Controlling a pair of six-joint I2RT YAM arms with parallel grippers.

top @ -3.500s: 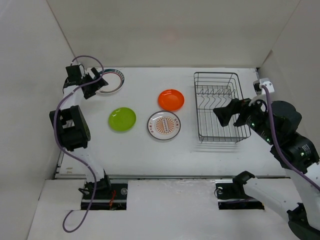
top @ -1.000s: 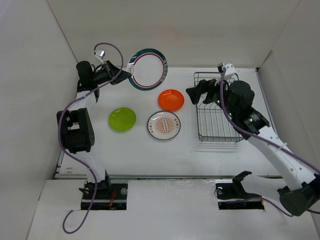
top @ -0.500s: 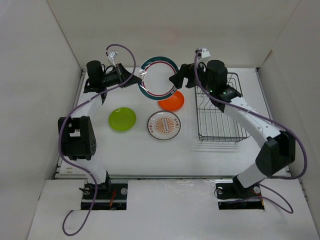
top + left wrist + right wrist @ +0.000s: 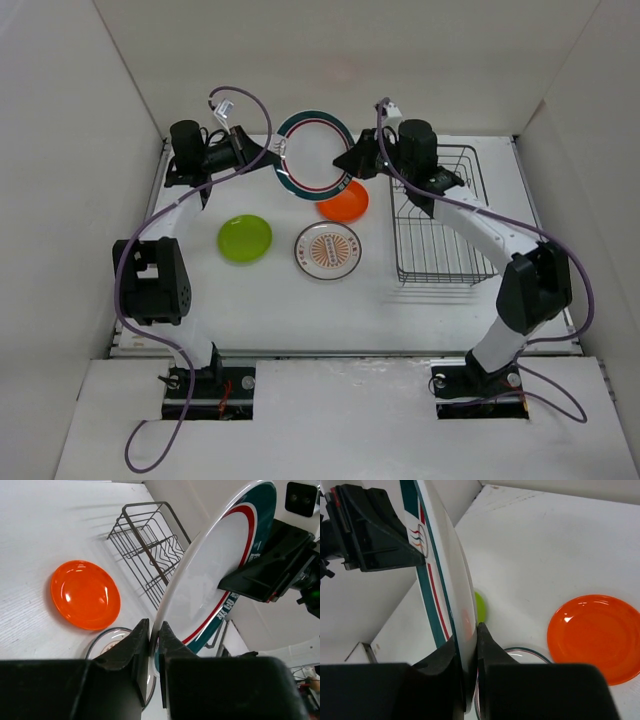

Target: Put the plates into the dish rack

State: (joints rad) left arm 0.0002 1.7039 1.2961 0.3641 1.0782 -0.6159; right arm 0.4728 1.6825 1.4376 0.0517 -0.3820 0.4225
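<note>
Nearest us on the counter lie the patterned plate and, to its left, the lime-green plate, both flat and apart from each other. Just beyond the patterned one, the orange plate also lies flat. Its far edge is hidden behind the green-rimmed plate, which is raised off the counter at the back, between the two arms. That plate stands on edge and tilted, its white face turned toward the near side and upward; being round, it has no long axis. The left gripper pinches its left rim, jaws clenched to the rim's thickness. The right gripper clamps the opposite rim, jaws narrow on either side of the edge. To the right, the dish rack rests on the counter, its long side running near to far, beside the orange plate.
</note>
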